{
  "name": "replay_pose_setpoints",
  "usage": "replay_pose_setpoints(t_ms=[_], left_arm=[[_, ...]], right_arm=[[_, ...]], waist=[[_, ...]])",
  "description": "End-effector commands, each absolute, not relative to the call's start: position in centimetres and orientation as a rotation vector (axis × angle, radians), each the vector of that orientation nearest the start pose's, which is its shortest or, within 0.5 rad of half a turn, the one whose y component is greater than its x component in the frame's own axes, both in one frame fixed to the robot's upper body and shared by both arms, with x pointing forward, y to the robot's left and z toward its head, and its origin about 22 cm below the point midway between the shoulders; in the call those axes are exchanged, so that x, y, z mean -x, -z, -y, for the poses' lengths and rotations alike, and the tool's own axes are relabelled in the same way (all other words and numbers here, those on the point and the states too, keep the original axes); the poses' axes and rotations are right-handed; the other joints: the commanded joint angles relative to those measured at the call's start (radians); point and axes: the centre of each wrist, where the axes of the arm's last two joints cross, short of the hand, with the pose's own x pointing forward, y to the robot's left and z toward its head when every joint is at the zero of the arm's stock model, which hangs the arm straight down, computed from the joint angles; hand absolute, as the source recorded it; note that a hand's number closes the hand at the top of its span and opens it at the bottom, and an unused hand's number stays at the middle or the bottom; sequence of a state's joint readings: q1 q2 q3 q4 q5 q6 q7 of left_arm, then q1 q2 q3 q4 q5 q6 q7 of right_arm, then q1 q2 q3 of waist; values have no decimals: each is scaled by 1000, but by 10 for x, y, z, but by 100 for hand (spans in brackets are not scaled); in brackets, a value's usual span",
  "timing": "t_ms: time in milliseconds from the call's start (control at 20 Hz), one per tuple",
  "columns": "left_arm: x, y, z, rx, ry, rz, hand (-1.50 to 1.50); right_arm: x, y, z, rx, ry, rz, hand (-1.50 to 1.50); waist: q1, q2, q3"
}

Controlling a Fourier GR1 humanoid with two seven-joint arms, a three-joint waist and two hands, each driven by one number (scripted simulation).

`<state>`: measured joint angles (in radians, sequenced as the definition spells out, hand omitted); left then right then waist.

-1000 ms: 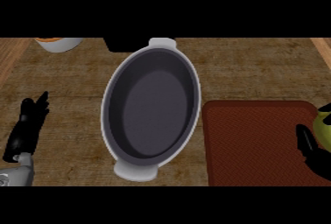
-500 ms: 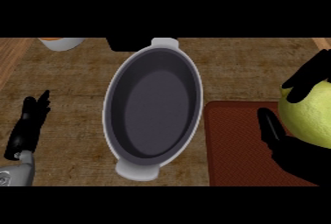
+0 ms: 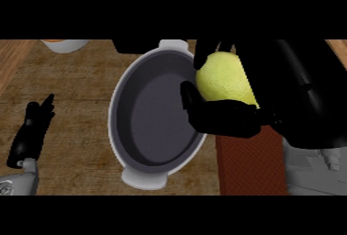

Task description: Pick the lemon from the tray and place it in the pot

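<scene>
My right hand [image 3: 224, 117] is curled round the yellow-green lemon [image 3: 224, 82] and holds it up close to the view, over the right rim of the pot. The pot [image 3: 146, 114] is a dark grey oval with a white rim and two white handles, standing in the middle of the counter. The red-brown tray [image 3: 247, 170] lies to the pot's right, mostly hidden by my right arm. My left hand [image 3: 32, 128] rests open at the left edge, fingers straight.
A white cup or bowl with an orange inside [image 3: 64, 44] shows at the upper left. The counter under the pot is bare brown wood. A wooden strip runs along the far left.
My right hand has risen from the tray with the lemon and moved left, now over the pot's right rim. The left hand stays where it was.
</scene>
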<state>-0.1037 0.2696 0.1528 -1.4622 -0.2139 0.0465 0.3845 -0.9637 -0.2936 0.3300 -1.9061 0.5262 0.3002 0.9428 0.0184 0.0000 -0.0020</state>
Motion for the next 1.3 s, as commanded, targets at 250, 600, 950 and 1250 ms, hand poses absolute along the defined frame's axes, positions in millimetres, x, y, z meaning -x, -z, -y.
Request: replay_pose_setpoints(t_ms=[250, 600, 950, 1250], left_arm=[[-259, -33, -323, -518, 128, 1164, 0], [-285, -41, -318, -506, 114, 1159, 0], [-270, -30, -322, -508, 114, 1168, 0], [-269, -29, -327, -520, 111, 1167, 0]], right_arm=[[-302, -254, 38, 674, -1014, 1593, 150], [-321, -203, 13, 514, -912, 1535, -150], [-330, -206, 35, 332, -498, 1706, -150], [-342, -215, 71, 336, -211, 1773, -150]], waist=[[1, 1, 2], [-3, 4, 2], [-1, 3, 2], [-19, 0, 2]])
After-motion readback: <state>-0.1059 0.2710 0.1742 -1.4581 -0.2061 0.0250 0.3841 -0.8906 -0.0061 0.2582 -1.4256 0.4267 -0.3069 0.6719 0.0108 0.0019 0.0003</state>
